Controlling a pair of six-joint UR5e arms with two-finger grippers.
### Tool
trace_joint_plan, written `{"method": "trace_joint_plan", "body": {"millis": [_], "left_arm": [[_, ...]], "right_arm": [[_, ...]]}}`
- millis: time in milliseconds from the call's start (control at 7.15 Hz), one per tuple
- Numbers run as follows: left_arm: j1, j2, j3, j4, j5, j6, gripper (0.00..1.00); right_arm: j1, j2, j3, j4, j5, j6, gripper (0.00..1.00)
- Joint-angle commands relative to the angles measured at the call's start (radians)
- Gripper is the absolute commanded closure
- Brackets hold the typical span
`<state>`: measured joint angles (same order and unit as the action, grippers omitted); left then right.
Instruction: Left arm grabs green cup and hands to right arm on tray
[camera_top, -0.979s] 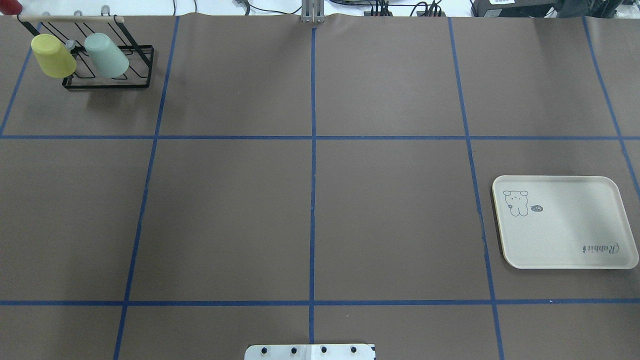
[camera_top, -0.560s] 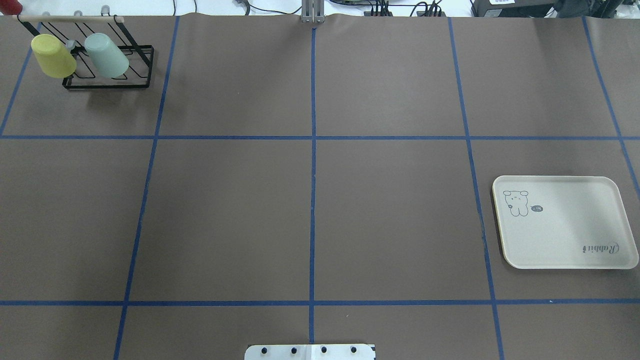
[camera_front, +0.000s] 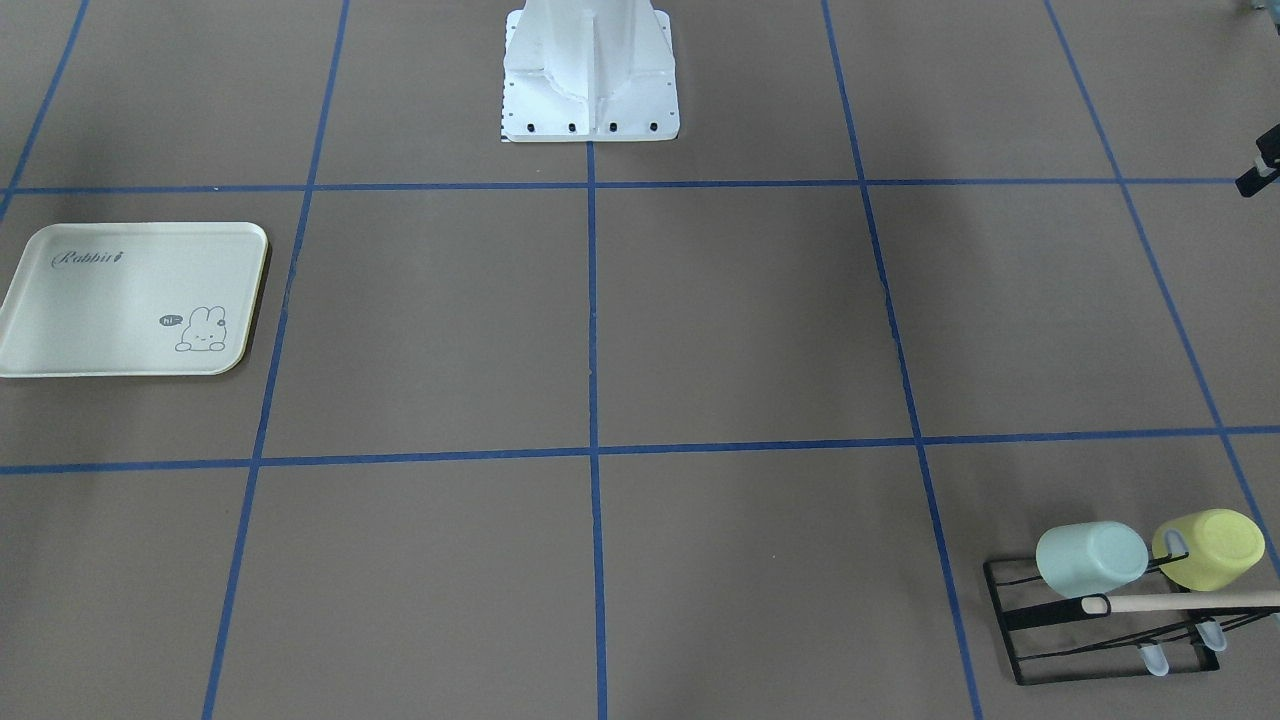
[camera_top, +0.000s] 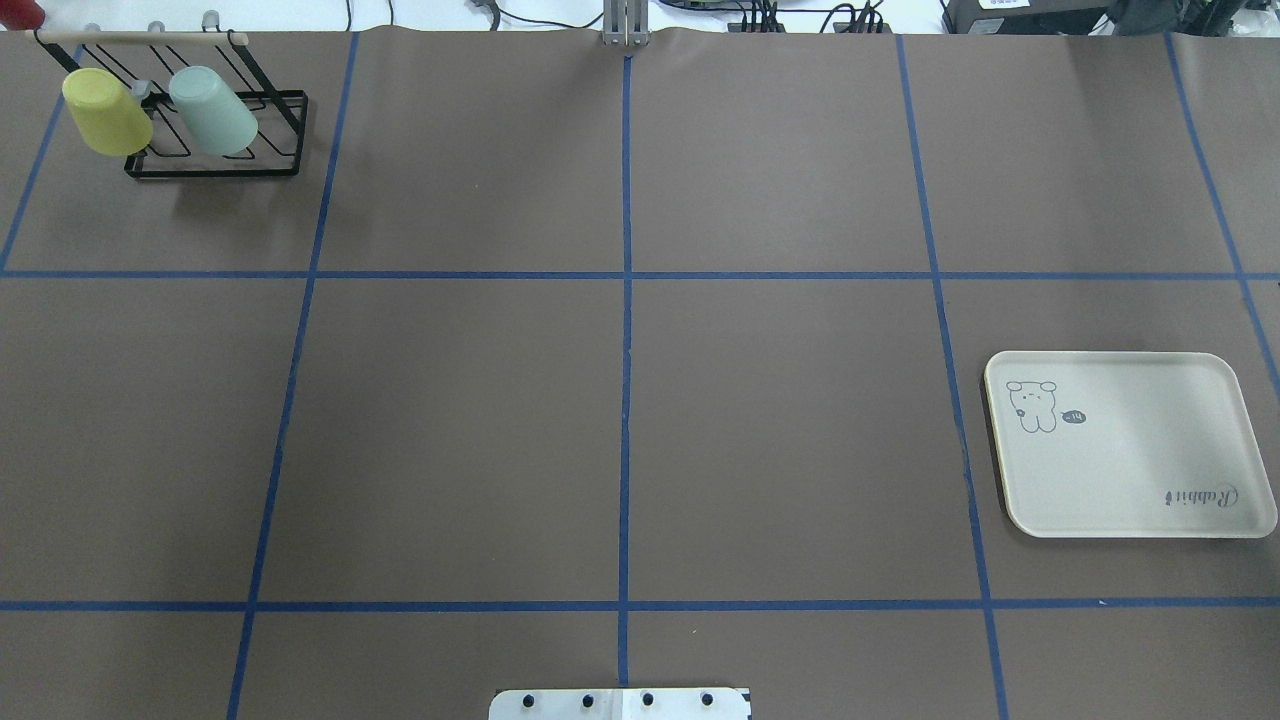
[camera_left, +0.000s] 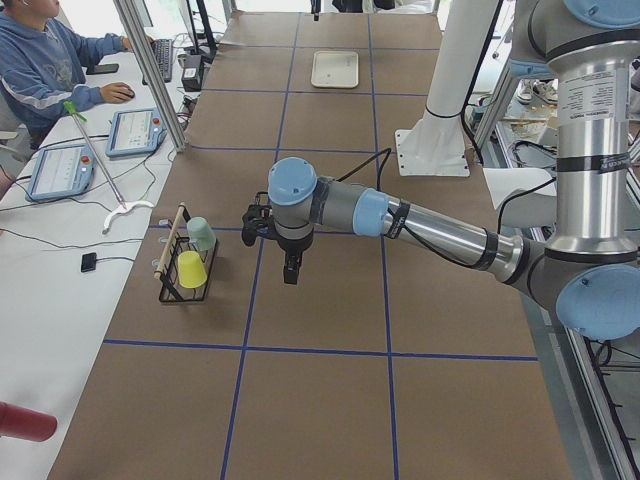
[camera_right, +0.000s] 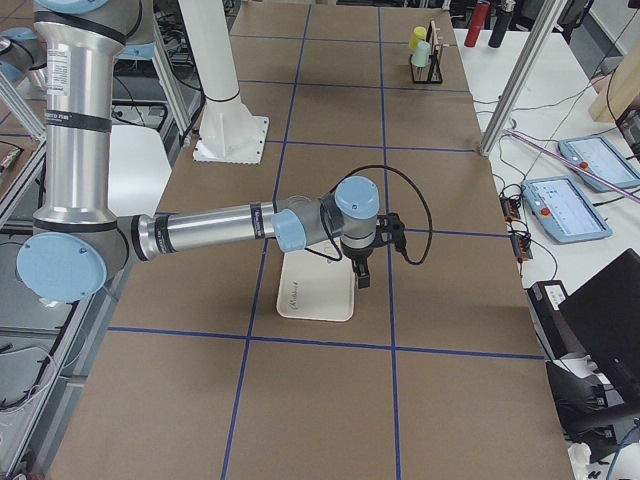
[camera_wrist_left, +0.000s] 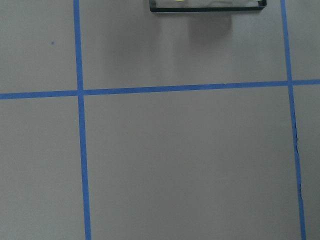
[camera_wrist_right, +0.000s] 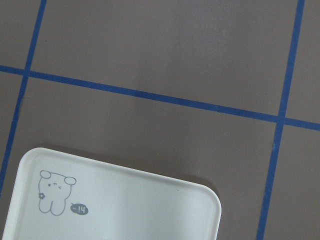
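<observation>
The pale green cup (camera_top: 212, 110) hangs mouth-down on the black wire rack (camera_top: 215, 170) at the table's far left, beside a yellow-green cup (camera_top: 106, 110). It also shows in the front view (camera_front: 1090, 558) and the left side view (camera_left: 201, 233). The cream tray (camera_top: 1130, 450) lies empty at the near right and shows in the right wrist view (camera_wrist_right: 125, 205). My left gripper (camera_left: 290, 275) hangs above the table, a little way from the rack. My right gripper (camera_right: 362, 278) hangs over the tray's (camera_right: 315, 295) edge. I cannot tell whether either is open or shut.
The rack's base edge (camera_wrist_left: 207, 7) shows at the top of the left wrist view. The robot's white base (camera_front: 590, 70) stands at mid-table on the robot's side. Blue tape lines grid the brown table. An operator (camera_left: 45, 60) sits beyond the far edge.
</observation>
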<state>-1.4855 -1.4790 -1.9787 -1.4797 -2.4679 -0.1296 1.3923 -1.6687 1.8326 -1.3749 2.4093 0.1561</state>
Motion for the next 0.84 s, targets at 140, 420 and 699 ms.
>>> {"method": "trace_joint_plan", "body": {"millis": [140, 420, 699], "left_arm": [[0.042, -0.018, 0.003, -0.013, 0.035, -0.019, 0.0], [0.106, -0.103, -0.006, -0.046, 0.043, -0.234, 0.0], [0.261, -0.211, 0.009, -0.028, 0.156, -0.385, 0.0]], "right_arm": [[-0.001, -0.009, -0.006, 0.097, 0.025, 0.008, 0.0], [-0.004, -0.009, -0.021, 0.097, 0.048, 0.011, 0.0], [-0.015, -0.008, -0.027, 0.097, 0.051, 0.011, 0.0]]}}
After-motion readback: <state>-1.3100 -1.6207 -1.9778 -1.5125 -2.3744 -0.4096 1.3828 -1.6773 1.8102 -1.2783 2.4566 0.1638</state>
